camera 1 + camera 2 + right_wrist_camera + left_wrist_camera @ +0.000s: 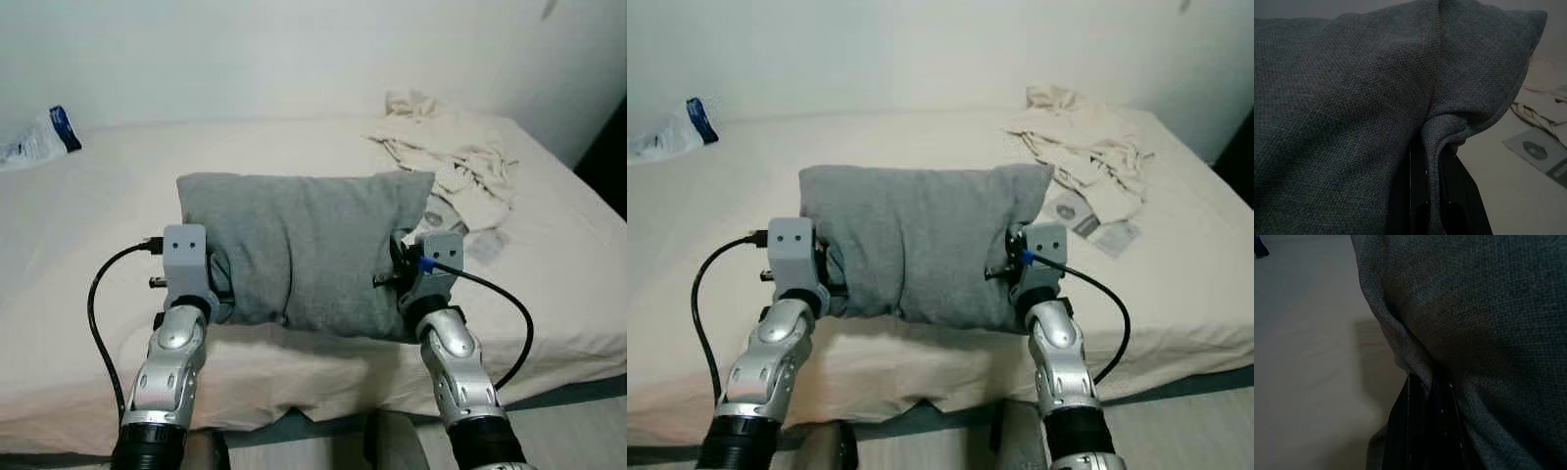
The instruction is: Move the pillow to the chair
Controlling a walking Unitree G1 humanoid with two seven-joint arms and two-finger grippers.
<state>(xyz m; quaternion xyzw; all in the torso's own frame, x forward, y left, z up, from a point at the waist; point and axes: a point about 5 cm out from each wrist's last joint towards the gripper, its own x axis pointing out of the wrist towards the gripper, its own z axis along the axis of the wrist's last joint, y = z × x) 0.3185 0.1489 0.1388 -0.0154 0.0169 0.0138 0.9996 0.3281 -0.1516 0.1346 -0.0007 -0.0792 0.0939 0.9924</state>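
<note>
Pillow [304,245] held above bed [98,215], crumpled cloth [451,157] behind right.

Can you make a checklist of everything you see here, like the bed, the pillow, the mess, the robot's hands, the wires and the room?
Surface: bed with a cream sheet, wrinkled near the front edge.
Job's things: grey pillow above the bed, held between both arms; no chair seen.
Clutter: crumpled cream cloth at the far right; flat packets beside it; plastic bag with a blue part at the far left.
Grippers: left end effector pinches a fold of the pillow's left side; right end effector pinches a fold of its right side.
Cables: black cable loops from the left wrist; another from the right.
Surroundings: pale wall behind the bed; grey floor in front.
</note>
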